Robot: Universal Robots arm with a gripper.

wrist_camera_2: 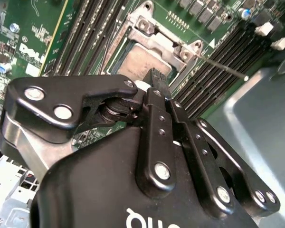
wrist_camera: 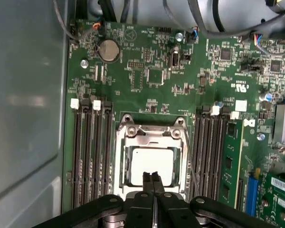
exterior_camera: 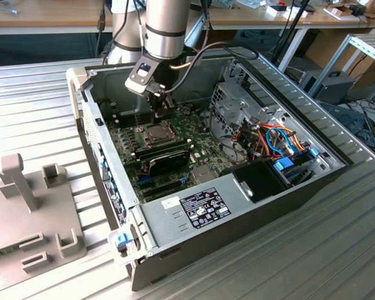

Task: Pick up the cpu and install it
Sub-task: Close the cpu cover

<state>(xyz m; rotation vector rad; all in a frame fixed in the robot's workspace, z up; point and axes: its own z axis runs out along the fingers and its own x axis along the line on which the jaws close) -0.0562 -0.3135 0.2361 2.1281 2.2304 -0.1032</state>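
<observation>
The cpu [wrist_camera: 152, 161] is a small silvery-grey square lying flat inside the socket frame [wrist_camera: 125, 142] on the green motherboard. It also shows in the second wrist view as the cpu [wrist_camera_2: 138, 64] and, very small, in the exterior view as the cpu [exterior_camera: 156, 132]. My gripper [wrist_camera: 152, 176] hangs right over the chip's near edge with both black fingers pressed together and nothing between them. In the second wrist view the gripper [wrist_camera_2: 156, 76] points down at the chip; whether the tips touch it I cannot tell. The exterior view has the gripper [exterior_camera: 160, 116] inside the open case.
Black memory slots [wrist_camera: 92, 152] flank the socket on both sides, with a memory stick [wrist_camera: 231, 166] in one. A thin metal lever [wrist_camera_2: 223, 66] runs beside the socket. The grey case wall [wrist_camera: 28, 118] stands close by. A drive cage [exterior_camera: 237, 106] and cables [exterior_camera: 275, 140] fill the case's far side.
</observation>
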